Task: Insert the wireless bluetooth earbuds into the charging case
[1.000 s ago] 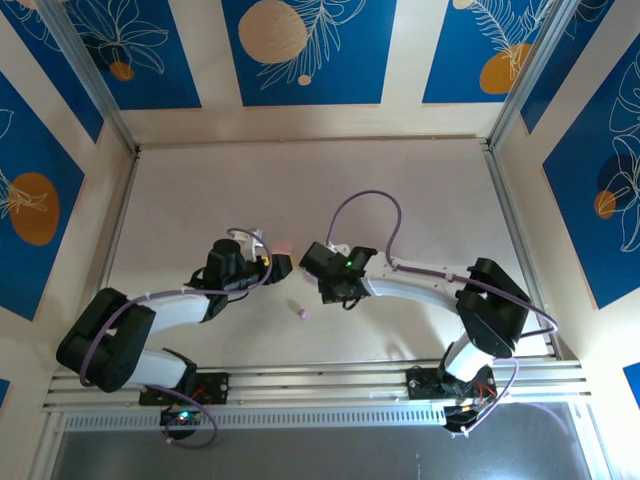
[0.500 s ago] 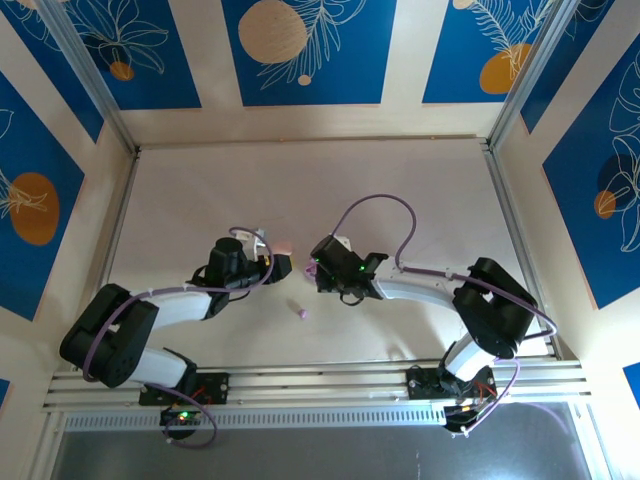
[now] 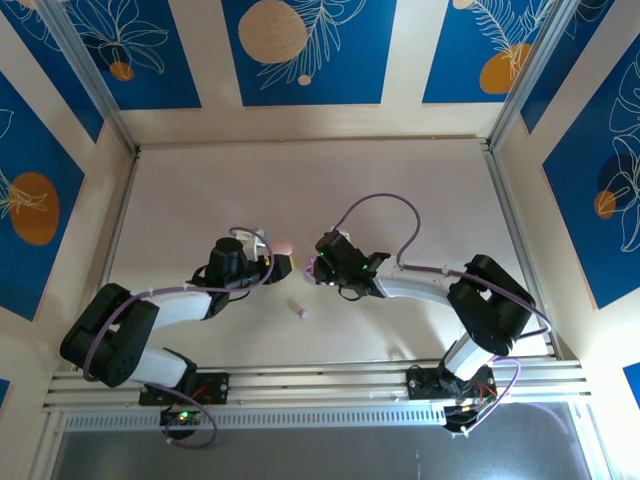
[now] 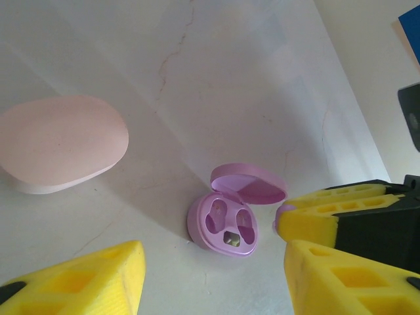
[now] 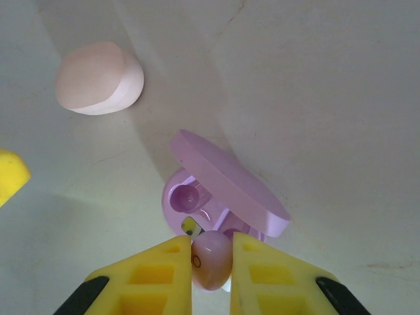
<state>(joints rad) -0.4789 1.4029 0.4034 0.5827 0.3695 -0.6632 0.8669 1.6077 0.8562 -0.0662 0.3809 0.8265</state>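
Right gripper (image 5: pixel 211 261), clamped on an earbud (image 5: pixel 211 257), hovers at the open purple case (image 5: pixel 226 180) rim (left gripper (image 4: pixel 213 281) gapes empty alongside).

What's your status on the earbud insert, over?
Right gripper shut on an earbud, poised at the open purple case. Left gripper open, empty, close by. Pink case closed, off to the side; one loose earbud on the table.

Pale, faintly veined tabletop (image 3: pixel 300 190), boxed in by blue floral wall panels (image 3: pixel 340 70) and aluminium rails (image 3: pixel 320 375), evenly lit.
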